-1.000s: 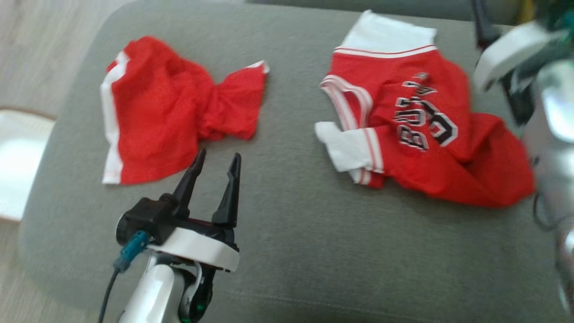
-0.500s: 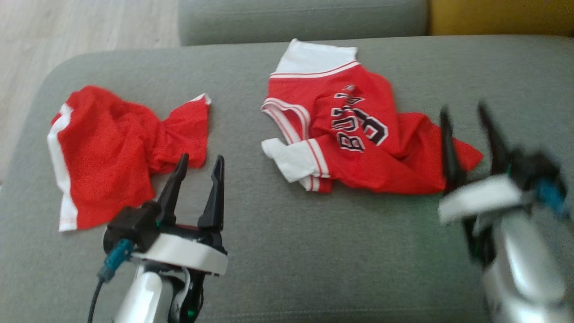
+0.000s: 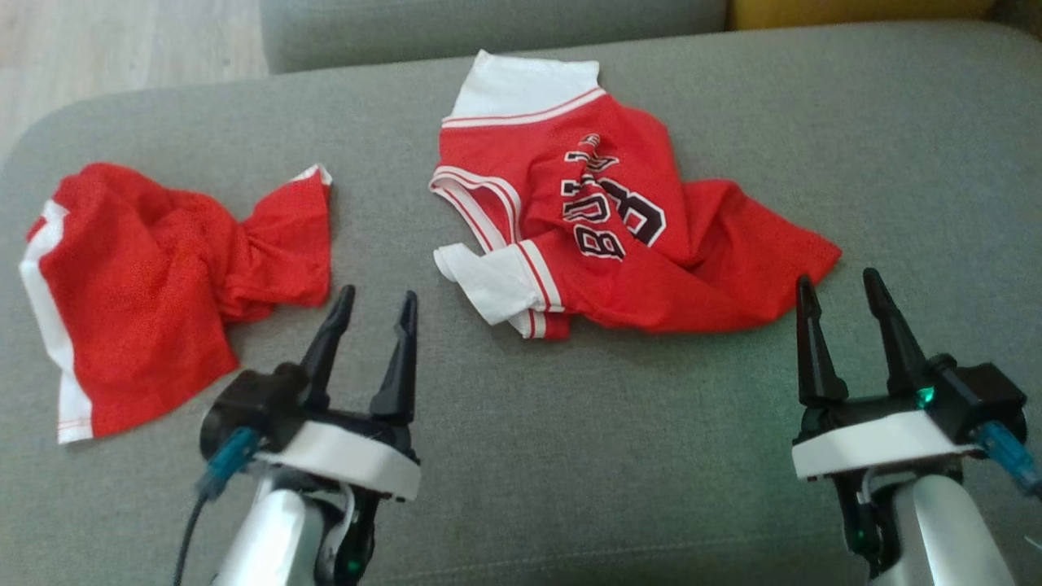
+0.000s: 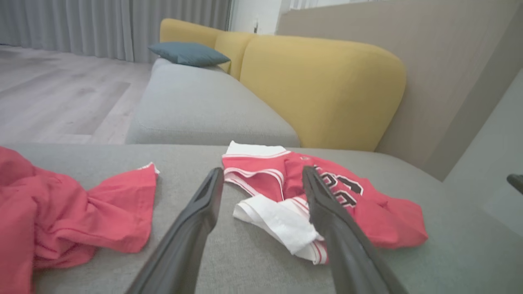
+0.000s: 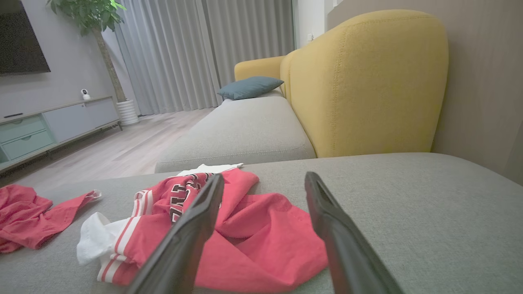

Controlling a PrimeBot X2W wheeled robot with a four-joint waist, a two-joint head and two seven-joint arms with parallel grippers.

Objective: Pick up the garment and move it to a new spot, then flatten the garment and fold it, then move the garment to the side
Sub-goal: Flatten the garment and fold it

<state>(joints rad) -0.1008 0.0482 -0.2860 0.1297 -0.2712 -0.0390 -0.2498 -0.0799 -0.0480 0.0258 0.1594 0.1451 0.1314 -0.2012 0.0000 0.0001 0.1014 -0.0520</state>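
Garments number two: a crumpled jersey (image 3: 602,236) lies just beyond the fingertips of the right gripper (image 3: 838,278), and bunched shorts (image 3: 146,277) lie ahead and to the outer side of the left gripper (image 3: 378,293). Both grippers hover spread and empty over the grey cushion (image 3: 570,456), seemingly poised to pick one up.

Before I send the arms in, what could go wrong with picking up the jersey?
The left gripper hangs open close to the red shorts and could snag them instead of the jersey. The jersey lies bunched, layers overlapping near the right gripper, so a pinch there may lift it twisted.
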